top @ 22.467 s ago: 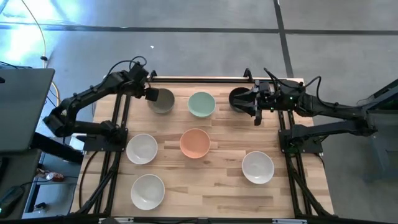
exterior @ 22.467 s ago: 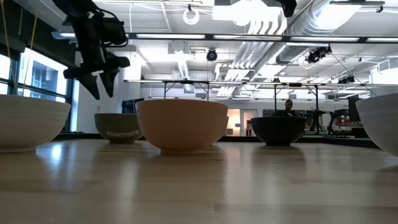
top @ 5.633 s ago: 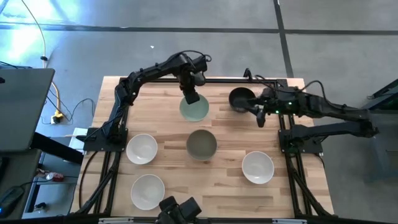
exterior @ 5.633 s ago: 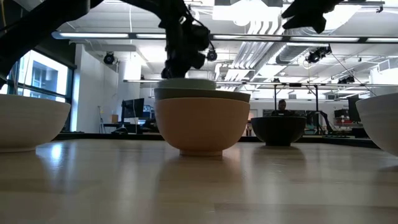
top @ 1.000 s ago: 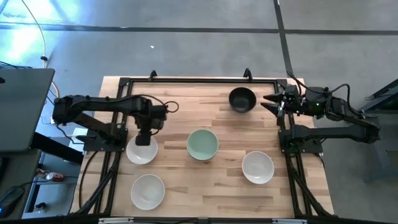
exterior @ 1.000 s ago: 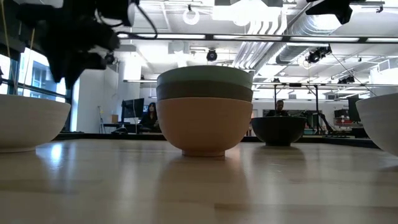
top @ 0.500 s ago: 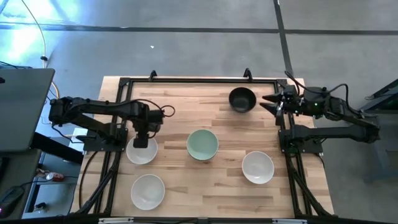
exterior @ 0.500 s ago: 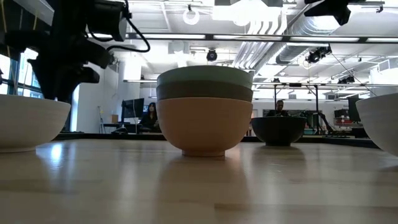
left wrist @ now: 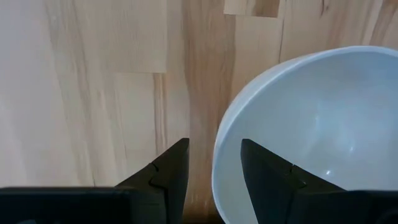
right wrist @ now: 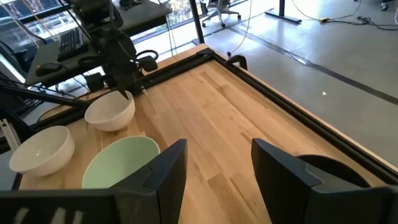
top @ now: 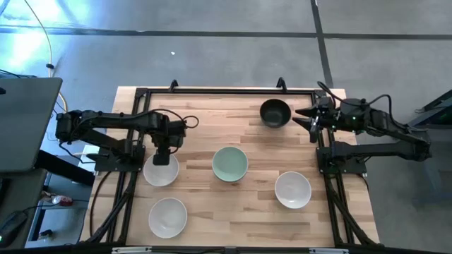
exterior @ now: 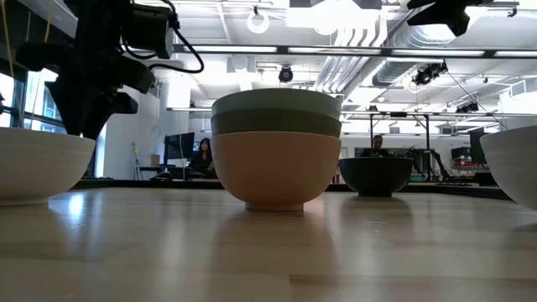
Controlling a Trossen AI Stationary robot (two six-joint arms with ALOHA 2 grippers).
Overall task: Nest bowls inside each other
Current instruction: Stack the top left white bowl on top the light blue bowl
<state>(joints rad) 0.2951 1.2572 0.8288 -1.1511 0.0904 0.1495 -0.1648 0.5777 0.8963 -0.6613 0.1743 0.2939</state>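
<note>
Your left gripper (left wrist: 214, 171), fingers parted, straddles the far rim of the smooth round white bowl (left wrist: 317, 130) directly below it.

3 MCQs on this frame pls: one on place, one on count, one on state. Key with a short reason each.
1. Where is the left pincer?
A. Over the black bowl
B. At the rim of a white bowl
C. Inside the mint bowl

2. How many white bowls stand alone on the table?
A. One
B. Two
C. Three

3. What is the state of the mint bowl?
A. Topmost of a nested stack
B. Tipped on its side
C. Held in the air by the right pincer

Key: 1 B, the left wrist view shows its fingers open, one on each side of the white rim. 2 C, the high view shows three separate white bowls. 3 A, the low view shows it above a grey bowl in a peach bowl; the right pincer waits open by the black bowl.
</note>
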